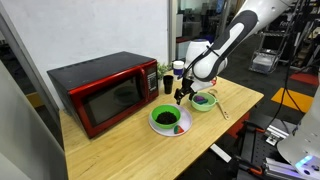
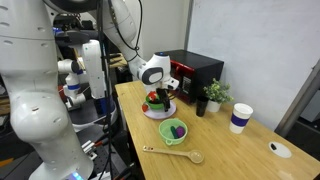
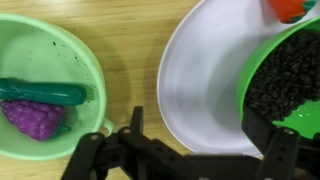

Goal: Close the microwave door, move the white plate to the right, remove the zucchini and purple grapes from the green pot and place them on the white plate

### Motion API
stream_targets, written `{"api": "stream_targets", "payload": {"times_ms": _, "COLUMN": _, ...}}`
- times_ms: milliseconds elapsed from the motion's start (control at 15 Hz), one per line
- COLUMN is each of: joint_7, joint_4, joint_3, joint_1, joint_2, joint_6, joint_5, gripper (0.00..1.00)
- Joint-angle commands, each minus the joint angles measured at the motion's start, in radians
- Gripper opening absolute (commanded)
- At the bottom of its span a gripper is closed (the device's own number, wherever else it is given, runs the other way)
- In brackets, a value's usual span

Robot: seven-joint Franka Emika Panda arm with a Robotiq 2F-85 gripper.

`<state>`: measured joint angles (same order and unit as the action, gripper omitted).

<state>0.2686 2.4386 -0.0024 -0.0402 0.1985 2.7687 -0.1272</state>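
Gripper (image 3: 192, 128): spread wide, empty, poised for a pick | zucchini (image 3: 40, 92) and purple grapes (image 3: 35, 118): side by side inside green pot (image 3: 55, 45) | white plate (image 3: 200, 70): just beside, bare area awaiting them

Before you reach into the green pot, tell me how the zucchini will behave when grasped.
The zucchini looks smooth and glossy, so it may slip in a grip. It is long and rounded, so it could roll against the curved wall of the green pot if nudged. It appears to touch the purple grapes, which would probably shift too.
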Motion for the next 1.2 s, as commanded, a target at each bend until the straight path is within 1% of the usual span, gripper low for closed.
{"api": "stream_targets", "payload": {"times_ms": 0, "joint_7": -0.026, "joint_4": -0.032, "joint_3": 0.000, "joint_1": 0.014, "joint_2": -0.048, "joint_6": -0.106, "joint_5": -0.010, "gripper": 1.00}}
{"api": "stream_targets", "payload": {"times_ms": 67, "joint_7": -0.039, "joint_4": -0.039, "joint_3": 0.003, "joint_1": 0.019, "joint_2": -0.059, "joint_6": -0.129, "joint_5": -0.024, "gripper": 1.00}}
{"api": "stream_targets", "payload": {"times_ms": 267, "joint_7": -0.034, "joint_4": -0.046, "joint_3": -0.005, "joint_1": 0.024, "joint_2": -0.101, "joint_6": -0.194, "joint_5": -0.016, "gripper": 1.00}}
{"api": "stream_targets", "payload": {"times_ms": 533, "joint_7": -0.023, "joint_4": -0.069, "joint_3": -0.016, "joint_1": 0.030, "joint_2": -0.165, "joint_6": -0.321, "joint_5": 0.003, "gripper": 1.00}}
{"api": "stream_targets", "payload": {"times_ms": 800, "joint_7": -0.009, "joint_4": -0.091, "joint_3": -0.019, "joint_1": 0.034, "joint_2": -0.227, "joint_6": -0.417, "joint_5": 0.015, "gripper": 1.00}}
{"api": "stream_targets", "payload": {"times_ms": 867, "joint_7": -0.008, "joint_4": -0.106, "joint_3": -0.018, "joint_1": 0.035, "joint_2": -0.235, "joint_6": -0.458, "joint_5": 0.015, "gripper": 1.00}}
{"api": "stream_targets", "payload": {"times_ms": 933, "joint_7": -0.004, "joint_4": -0.087, "joint_3": -0.011, "joint_1": 0.029, "joint_2": -0.214, "joint_6": -0.391, "joint_5": 0.001, "gripper": 1.00}}
{"api": "stream_targets", "payload": {"times_ms": 1000, "joint_7": -0.004, "joint_4": -0.093, "joint_3": -0.010, "joint_1": 0.030, "joint_2": -0.226, "joint_6": -0.416, "joint_5": 0.001, "gripper": 1.00}}
{"api": "stream_targets", "payload": {"times_ms": 1133, "joint_7": -0.004, "joint_4": -0.097, "joint_3": -0.010, "joint_1": 0.030, "joint_2": -0.237, "joint_6": -0.431, "joint_5": 0.001, "gripper": 1.00}}
